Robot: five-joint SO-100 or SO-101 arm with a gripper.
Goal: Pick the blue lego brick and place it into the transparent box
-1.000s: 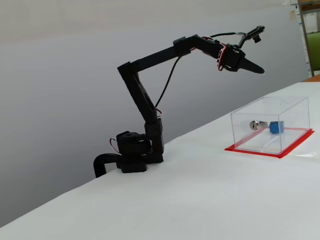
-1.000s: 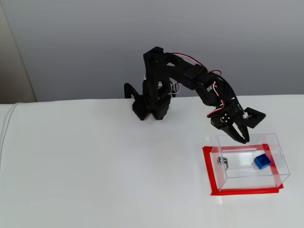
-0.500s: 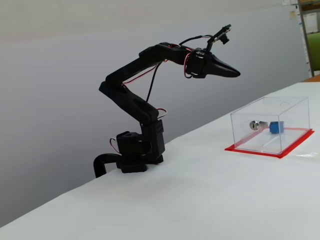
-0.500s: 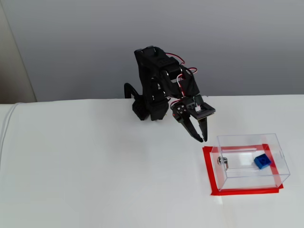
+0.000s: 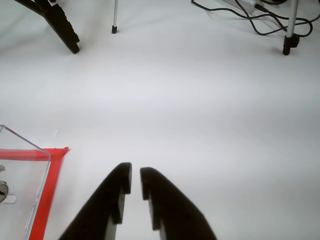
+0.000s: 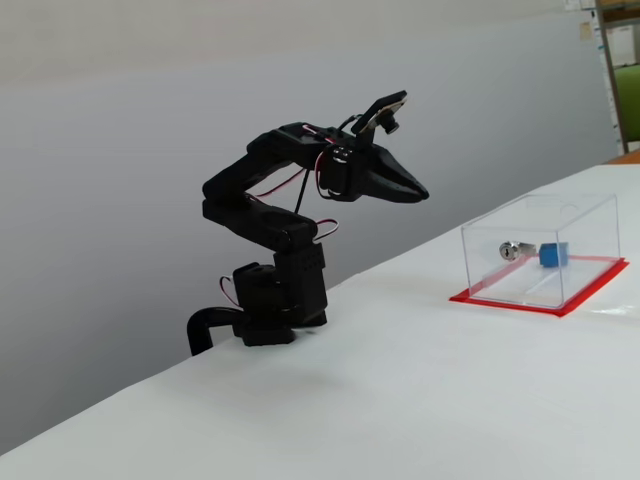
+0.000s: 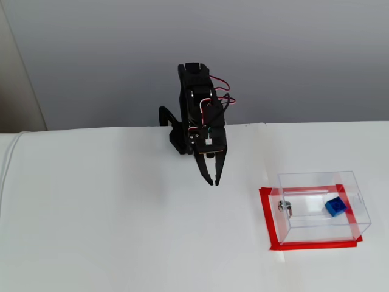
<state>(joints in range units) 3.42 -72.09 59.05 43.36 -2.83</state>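
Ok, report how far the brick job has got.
Done, by the look of it: the blue lego brick sits inside the transparent box, beside the silver lock piece. In hand: nothing; the gripper is empty, jaws nearly shut, raised away from the box. Left: nothing visible.

In both fixed views the lego brick [image 7: 335,207] lies inside the box [image 7: 360,201], right of the lock piece [image 7: 285,207]. The box stands on the tabletop [image 7: 121,231], well right of the arm [image 7: 203,131].
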